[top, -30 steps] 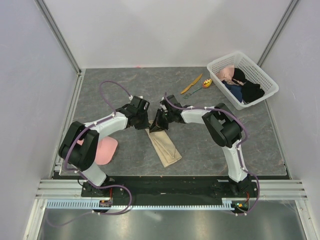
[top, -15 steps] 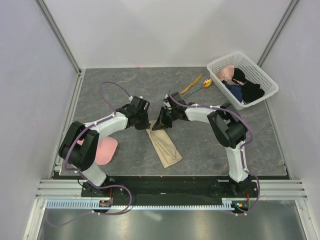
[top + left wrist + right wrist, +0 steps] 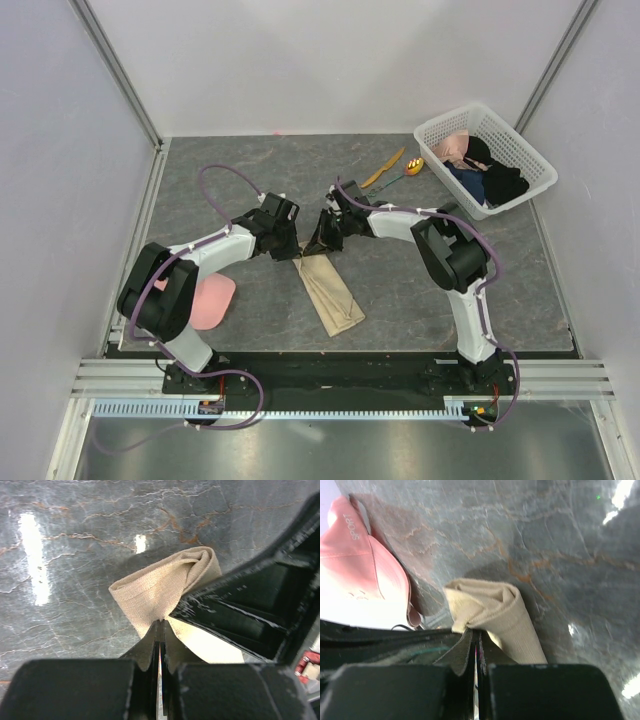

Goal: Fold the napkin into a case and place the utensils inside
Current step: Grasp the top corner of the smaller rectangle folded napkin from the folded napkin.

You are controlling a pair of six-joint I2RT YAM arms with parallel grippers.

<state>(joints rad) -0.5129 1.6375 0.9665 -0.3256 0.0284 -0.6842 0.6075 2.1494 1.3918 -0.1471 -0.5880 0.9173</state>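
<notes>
Pinching the napkin [image 3: 332, 295] at its far end, left hand [image 3: 160, 626] and right hand [image 3: 474, 633] both grip cloth.

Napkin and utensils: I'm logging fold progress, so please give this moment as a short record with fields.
napkin: folded into a long narrow strip on the table, far end bunched up
left end effector: shut, pinching the strip's far end
right end effector: shut, pinching the same end from the other side
knife: on the table near the basket, outside the napkin
spoon: beside the knife, outside the napkin
pink cap: on the table by the left arm
task stage: utensils not yet inside
</notes>
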